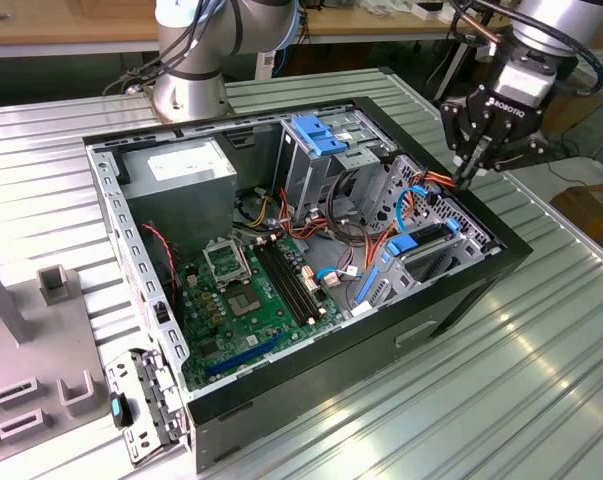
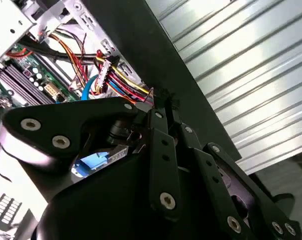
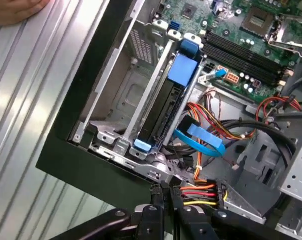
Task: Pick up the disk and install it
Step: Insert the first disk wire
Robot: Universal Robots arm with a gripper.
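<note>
The disk (image 3: 163, 112) stands on edge in a metal bay at the corner of the open computer case (image 1: 461, 290), its blue rails (image 3: 183, 67) showing along its upper edge. In the exterior view the disk (image 1: 421, 238) sits at the case's right end. My gripper (image 1: 468, 175) hangs just above that end's rim with its fingers closed on a bundle of wires. In the first wrist view the gripper (image 3: 164, 192) holds a bundle of red, yellow and black wires (image 3: 201, 192), a short way from the disk. The second wrist view has the gripper (image 2: 161, 102) over the same wires.
Inside the case lie a green motherboard (image 1: 251, 290), a grey power-supply box (image 1: 186, 165) and a metal cage with a blue top (image 1: 321, 135). Blue and orange cables cross near the disk bay. Grey fixtures (image 1: 41, 340) stand at the exterior view's left. A hand (image 3: 15, 7) rests on the ribbed table.
</note>
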